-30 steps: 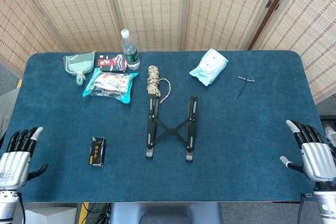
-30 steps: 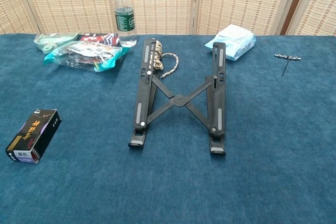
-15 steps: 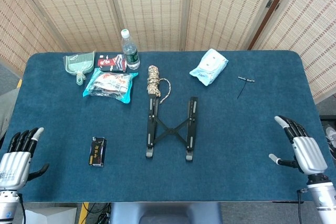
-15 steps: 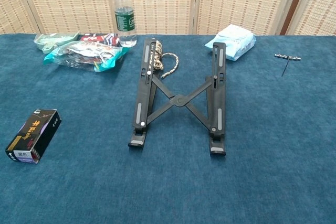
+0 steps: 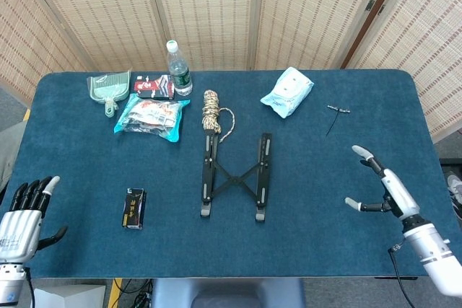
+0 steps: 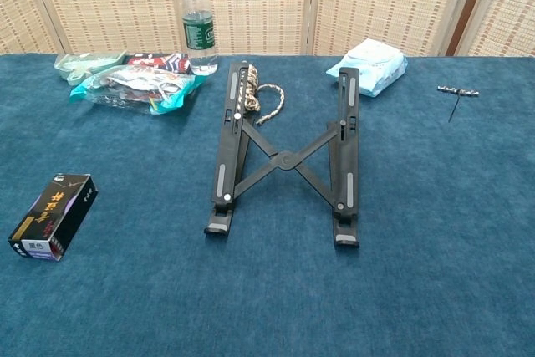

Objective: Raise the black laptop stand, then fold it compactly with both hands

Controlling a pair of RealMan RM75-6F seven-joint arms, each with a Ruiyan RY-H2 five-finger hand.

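Clearly the stand (image 5: 234, 176) is propped up at a slant mid-desk, rails running 12 to 6, at 9 o'clock from the nearer, empty, spread right robot hand (image 5: 380, 191); left robot hand (image 5: 20, 220) also empty, fingers apart

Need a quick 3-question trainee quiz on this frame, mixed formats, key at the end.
1. True or false: the black X-frame laptop stand is propped up at a slant and spread open on the blue table.
2. Which hand is further over the table? A) left hand B) right hand
3. Fill in: the coiled tan rope touches the stand's ___ rail.

Key: 1 true; 2 B; 3 left.
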